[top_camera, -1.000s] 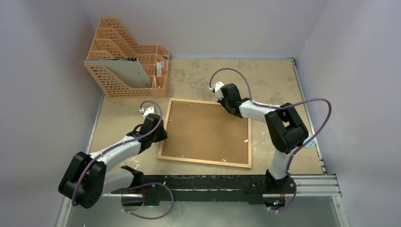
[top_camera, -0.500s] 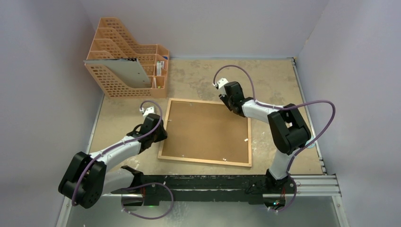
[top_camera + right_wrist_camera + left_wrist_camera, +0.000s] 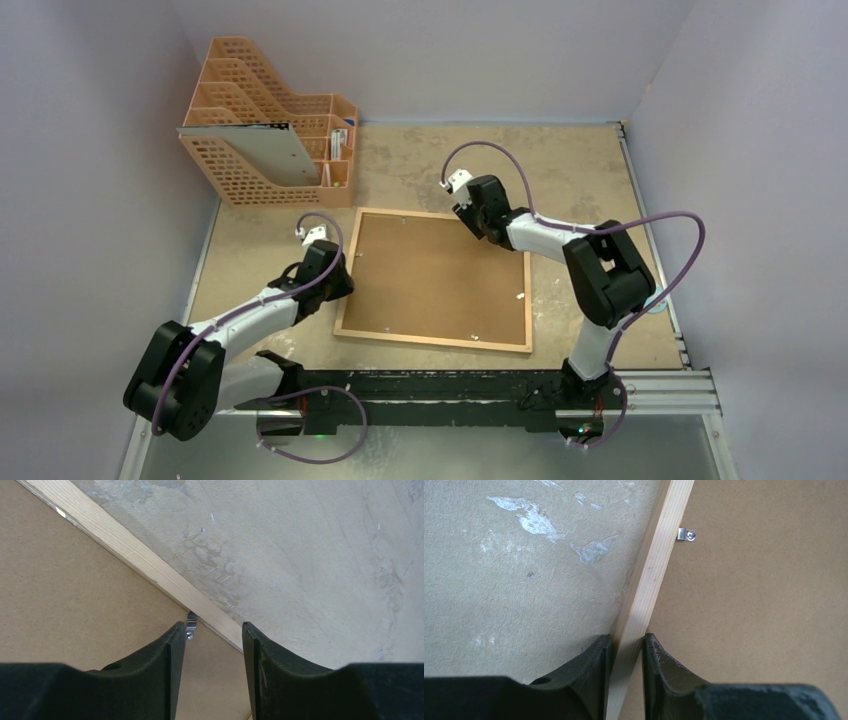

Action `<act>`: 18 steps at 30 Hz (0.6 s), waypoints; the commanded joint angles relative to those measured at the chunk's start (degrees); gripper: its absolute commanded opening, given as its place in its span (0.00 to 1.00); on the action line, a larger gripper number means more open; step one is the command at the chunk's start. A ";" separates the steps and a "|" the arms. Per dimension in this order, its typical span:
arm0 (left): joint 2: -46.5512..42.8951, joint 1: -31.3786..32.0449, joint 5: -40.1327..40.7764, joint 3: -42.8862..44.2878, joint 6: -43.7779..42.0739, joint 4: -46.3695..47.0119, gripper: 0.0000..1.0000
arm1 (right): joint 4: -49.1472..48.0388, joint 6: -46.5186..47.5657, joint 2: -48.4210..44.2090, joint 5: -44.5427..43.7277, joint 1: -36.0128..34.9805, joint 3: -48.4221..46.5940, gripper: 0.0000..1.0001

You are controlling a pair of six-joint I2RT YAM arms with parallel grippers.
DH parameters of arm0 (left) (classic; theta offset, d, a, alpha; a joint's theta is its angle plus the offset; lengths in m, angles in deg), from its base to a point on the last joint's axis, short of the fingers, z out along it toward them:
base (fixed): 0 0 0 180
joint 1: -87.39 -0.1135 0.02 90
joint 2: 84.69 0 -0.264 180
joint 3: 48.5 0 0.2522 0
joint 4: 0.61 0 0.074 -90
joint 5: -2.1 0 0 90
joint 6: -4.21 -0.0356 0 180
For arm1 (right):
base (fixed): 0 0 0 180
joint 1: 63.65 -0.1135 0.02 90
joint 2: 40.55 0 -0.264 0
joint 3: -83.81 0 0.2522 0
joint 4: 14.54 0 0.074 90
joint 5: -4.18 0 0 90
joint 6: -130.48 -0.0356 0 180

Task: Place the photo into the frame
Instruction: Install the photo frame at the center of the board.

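Wood in a pale tone makes up the frame [image 3: 432, 342], which lies flat and face down at the middle of the table [image 3: 580, 170], slightly turned, its longer sides running left to right. A brown hardboard backing [image 3: 435, 275] fills it and faces up.

The left gripper [image 3: 628, 642] is clenched on the frame's left rail. One finger presses the outer side over the bare table, the other the inner side over the hardboard backing. Farther along that rail a small metal clip [image 3: 685, 534] reaches from the wood onto the backing.

The right gripper [image 3: 213, 630] hangs over the frame's far rail, toward the right corner. Its jaws stand apart and released, grasping nothing. Between them show the rail, running diagonally, and a second metal tab [image 3: 190, 625] at the inner edge of the wood. Whether the fingertips touch the surface cannot be told.

An orange file rack [image 3: 270, 130] stands at the far left of the table, just beyond the frame's far-left corner.
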 commanded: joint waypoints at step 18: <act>1.20 -0.71 1.24 -0.18 -0.57 -5.56 0.16 | 2.19 0.85 4.86 0.42 -0.21 -2.29 0.30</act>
